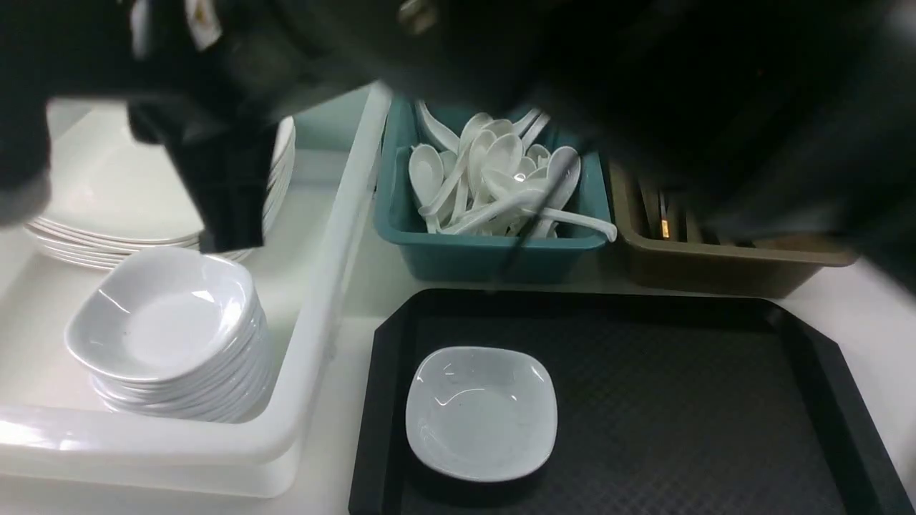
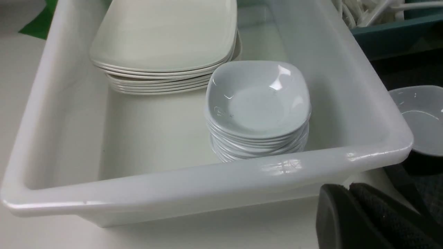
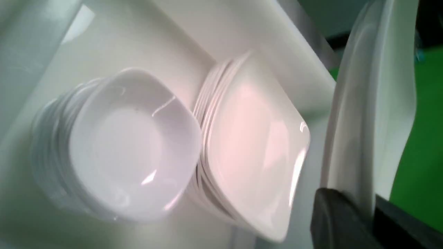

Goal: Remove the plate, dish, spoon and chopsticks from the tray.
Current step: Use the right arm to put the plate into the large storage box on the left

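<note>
Right hand (image 3: 367,214) clamped on the rim of the plate (image 3: 375,103), which hangs steeply tilted above the white tub (image 3: 263,38). Plate stack (image 3: 249,145) lies below it, with the dish stack (image 3: 128,145) touching its side

Left hand (image 2: 349,214) pressed together, empty, raised outside the tub's near wall

Dish (image 1: 481,413) sits alone on the tray (image 1: 680,400), near-left part

Risks, as judged:
- thin grip on a glossy rim: plate may pivot or slip out
- released while this tilted: an edge strikes first, plate lands askew or slides onto the dish stack
- lowered off-centre: nudges that stack or catches the tub wall
</note>
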{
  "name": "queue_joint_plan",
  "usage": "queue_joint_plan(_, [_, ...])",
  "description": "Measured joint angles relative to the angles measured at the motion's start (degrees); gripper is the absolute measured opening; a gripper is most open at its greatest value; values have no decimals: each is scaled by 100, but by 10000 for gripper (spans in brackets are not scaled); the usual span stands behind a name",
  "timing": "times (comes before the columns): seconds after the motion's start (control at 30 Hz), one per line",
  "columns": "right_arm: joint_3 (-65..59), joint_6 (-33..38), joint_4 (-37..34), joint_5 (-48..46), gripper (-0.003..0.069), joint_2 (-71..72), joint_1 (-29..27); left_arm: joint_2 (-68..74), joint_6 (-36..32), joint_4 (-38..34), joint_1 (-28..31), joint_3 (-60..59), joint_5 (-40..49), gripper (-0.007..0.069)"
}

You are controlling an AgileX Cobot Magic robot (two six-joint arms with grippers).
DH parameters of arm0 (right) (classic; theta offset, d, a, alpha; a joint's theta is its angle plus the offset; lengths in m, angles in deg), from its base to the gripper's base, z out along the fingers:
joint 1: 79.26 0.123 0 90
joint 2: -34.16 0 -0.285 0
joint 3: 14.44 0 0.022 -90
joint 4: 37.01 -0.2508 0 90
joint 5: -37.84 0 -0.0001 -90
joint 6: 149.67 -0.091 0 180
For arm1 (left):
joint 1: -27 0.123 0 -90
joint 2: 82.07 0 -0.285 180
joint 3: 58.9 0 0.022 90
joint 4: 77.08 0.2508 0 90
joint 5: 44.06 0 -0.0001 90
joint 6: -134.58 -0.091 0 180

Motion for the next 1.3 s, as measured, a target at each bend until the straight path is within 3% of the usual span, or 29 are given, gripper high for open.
queue_joint_plan(0.13, [-1,1191,-580,604,60,-680,-267,-239,6,-92,0,2,15,17])
queue_joint_plan(0.33, [-1,1624,-771,1184,61,-1316,-501,-283,-51,-261,0,2,28,17])
queue_joint_plan(0.63, [1,1216,-802,1386,62,-1759,-732,-283,-233,-557,0,2,28,17])
queue_joint_plan(0.97, [6,680,-790,2270,90,-2004,-768,-283,-266,-1051,0,2,34,17])
queue_joint_plan(1.07, [16,628,-790,2531,190,-2060,-768,-283,-266,-1232,0,2,34,17])
queue_joint_plan(1.1, [20,531,-790,2636,269,-2100,-768,-283,-271,-1304,0,2,34,17])
queue_joint_plan(1.17, [27,384,-790,2736,356,-2112,-780,-283,-271,-1370,0,2,34,17])
queue_joint_plan(1.3, [44,18,-790,2840,472,-2080,-798,-283,-295,-1405,0,2,34,17])
